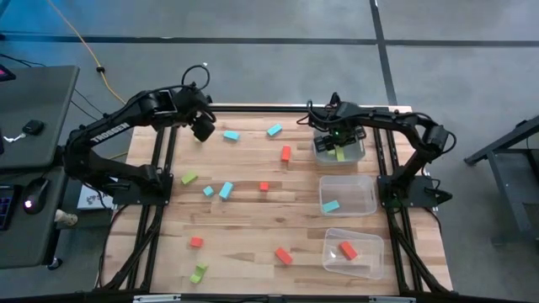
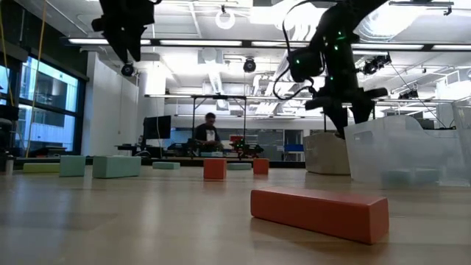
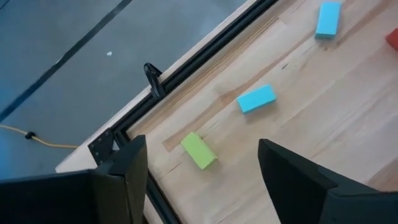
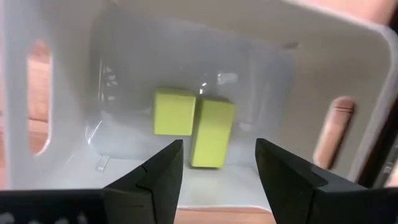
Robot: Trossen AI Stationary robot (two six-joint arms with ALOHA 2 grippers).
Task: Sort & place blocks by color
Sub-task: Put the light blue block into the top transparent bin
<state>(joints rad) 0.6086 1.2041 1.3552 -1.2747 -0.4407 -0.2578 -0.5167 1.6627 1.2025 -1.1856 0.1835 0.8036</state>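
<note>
My right gripper (image 1: 340,137) (image 4: 217,165) hangs open, pointing down over the far clear bin (image 1: 360,153), with nothing between its fingers. Two lime green blocks (image 4: 175,112) (image 4: 212,132) lie side by side on that bin's floor. My left gripper (image 1: 202,128) (image 3: 199,180) is open above the table's far left corner, over a green block (image 3: 199,150) that lies flat near the far edge. Two light blue blocks (image 1: 231,135) (image 1: 274,130) and a red one (image 1: 286,153) lie to its right.
The middle bin (image 1: 362,187) holds a blue block (image 1: 330,205); the near bin (image 1: 370,263) holds a red one (image 1: 348,250). Loose blocks are scattered over the table: green (image 1: 189,178) (image 1: 199,272), blue (image 1: 226,190), red (image 1: 264,186) (image 1: 196,241) (image 1: 283,256).
</note>
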